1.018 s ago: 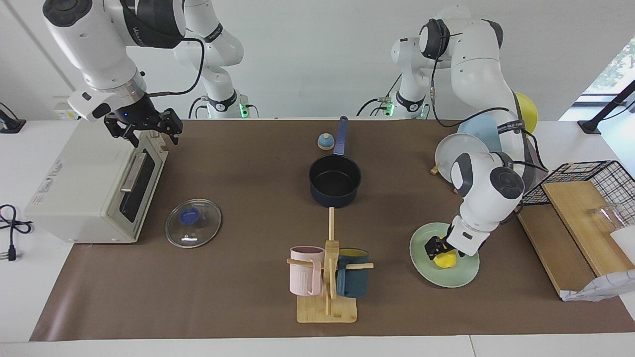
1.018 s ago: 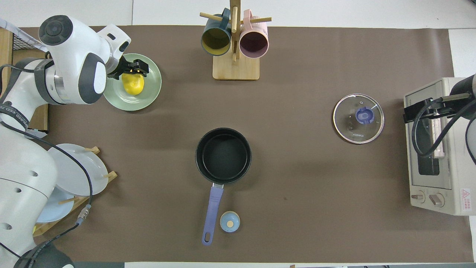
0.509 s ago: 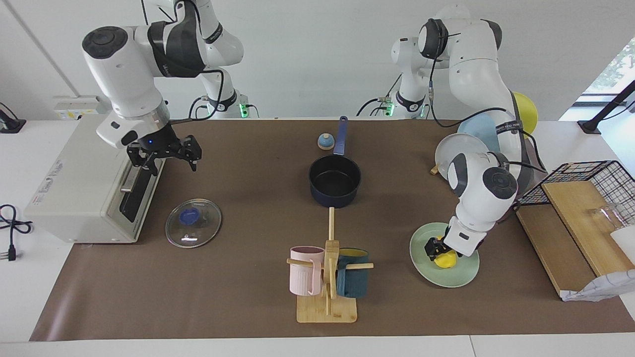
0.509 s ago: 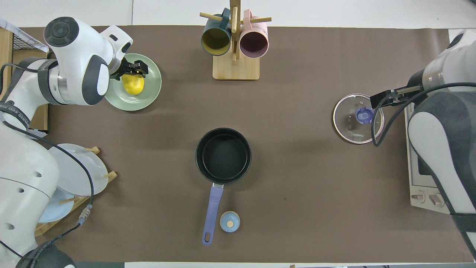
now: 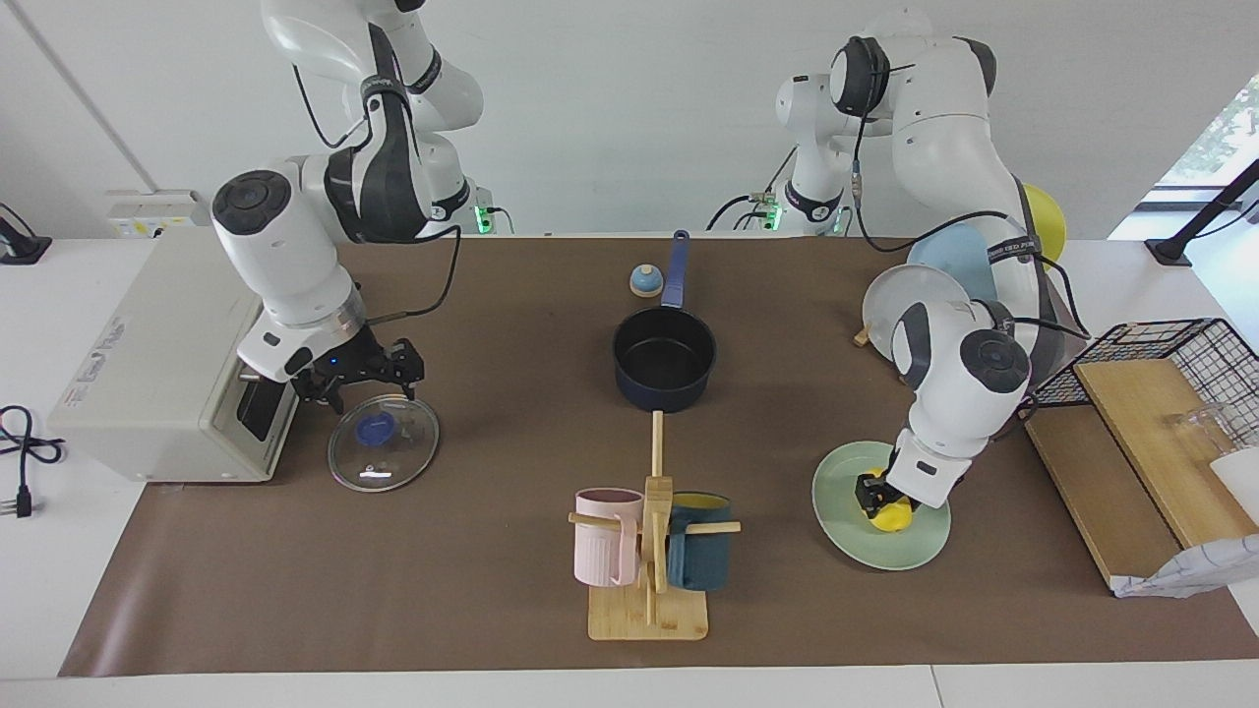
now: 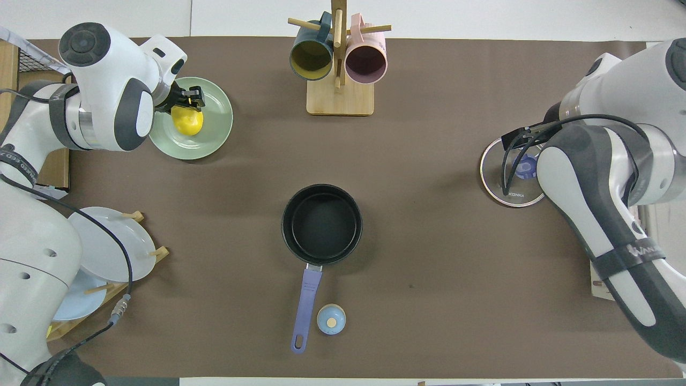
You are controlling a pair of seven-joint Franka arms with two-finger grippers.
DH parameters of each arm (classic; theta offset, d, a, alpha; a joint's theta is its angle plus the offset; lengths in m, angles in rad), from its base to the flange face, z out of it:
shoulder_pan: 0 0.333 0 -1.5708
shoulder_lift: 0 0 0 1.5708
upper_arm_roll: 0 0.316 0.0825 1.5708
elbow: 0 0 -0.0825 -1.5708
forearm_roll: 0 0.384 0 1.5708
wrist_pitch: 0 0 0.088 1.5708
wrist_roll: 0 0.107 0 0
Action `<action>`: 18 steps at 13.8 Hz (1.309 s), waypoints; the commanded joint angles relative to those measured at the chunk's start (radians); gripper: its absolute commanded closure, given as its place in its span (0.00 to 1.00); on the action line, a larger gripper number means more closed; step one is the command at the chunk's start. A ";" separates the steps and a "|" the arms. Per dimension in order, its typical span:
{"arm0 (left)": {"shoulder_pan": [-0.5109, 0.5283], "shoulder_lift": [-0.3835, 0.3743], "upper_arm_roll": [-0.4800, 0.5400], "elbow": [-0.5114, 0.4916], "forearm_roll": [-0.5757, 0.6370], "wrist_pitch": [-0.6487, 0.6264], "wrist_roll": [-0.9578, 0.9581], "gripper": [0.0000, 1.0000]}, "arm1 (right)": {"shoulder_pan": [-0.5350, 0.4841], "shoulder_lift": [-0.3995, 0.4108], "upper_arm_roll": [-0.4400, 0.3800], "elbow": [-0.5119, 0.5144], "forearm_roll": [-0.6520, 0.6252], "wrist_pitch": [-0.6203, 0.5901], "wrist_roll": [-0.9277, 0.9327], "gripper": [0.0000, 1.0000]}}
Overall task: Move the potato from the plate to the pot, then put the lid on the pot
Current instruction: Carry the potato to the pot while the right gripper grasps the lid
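The yellow potato [image 5: 893,514] lies on the mint-green plate [image 5: 890,551] toward the left arm's end of the table; both also show in the overhead view, potato [image 6: 187,123] and plate [image 6: 214,136]. My left gripper [image 5: 875,492] is down on the plate with its fingers closed in on the potato's sides. The navy pot [image 5: 664,359] stands empty mid-table, handle toward the robots. The glass lid [image 5: 389,460] lies flat in front of the oven. My right gripper [image 5: 359,382] hangs open well above the lid, not touching it. In the overhead view the right arm hides part of the lid [image 6: 501,190].
A white toaster oven [image 5: 148,364] stands at the right arm's end. A wooden mug rack [image 5: 649,551] with two mugs stands farther from the robots than the pot. A small blue bell dome [image 5: 645,281] sits by the pot handle. A plate rack [image 5: 925,300] and wire basket [image 5: 1161,344] stand by the left arm.
My right gripper has come down from above the oven to well above the lid. My left gripper's fingers have narrowed around the potato, which shifted slightly on the plate.
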 commanded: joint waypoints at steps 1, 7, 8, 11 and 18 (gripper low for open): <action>-0.017 -0.170 0.005 -0.035 -0.059 -0.141 -0.082 1.00 | -0.030 -0.020 0.004 -0.091 0.017 0.070 -0.080 0.00; -0.256 -0.472 0.004 -0.175 -0.092 -0.372 -0.453 1.00 | -0.044 0.017 0.002 -0.185 0.018 0.190 -0.174 0.00; -0.316 -0.507 0.004 -0.247 -0.092 -0.323 -0.490 1.00 | -0.055 0.027 0.004 -0.190 0.018 0.210 -0.191 0.00; -0.445 -0.595 0.004 -0.498 -0.092 -0.043 -0.555 1.00 | -0.062 0.050 0.002 -0.188 0.017 0.257 -0.229 0.00; -0.534 -0.505 0.005 -0.602 -0.089 0.130 -0.520 1.00 | -0.072 0.052 0.002 -0.213 0.017 0.278 -0.220 0.00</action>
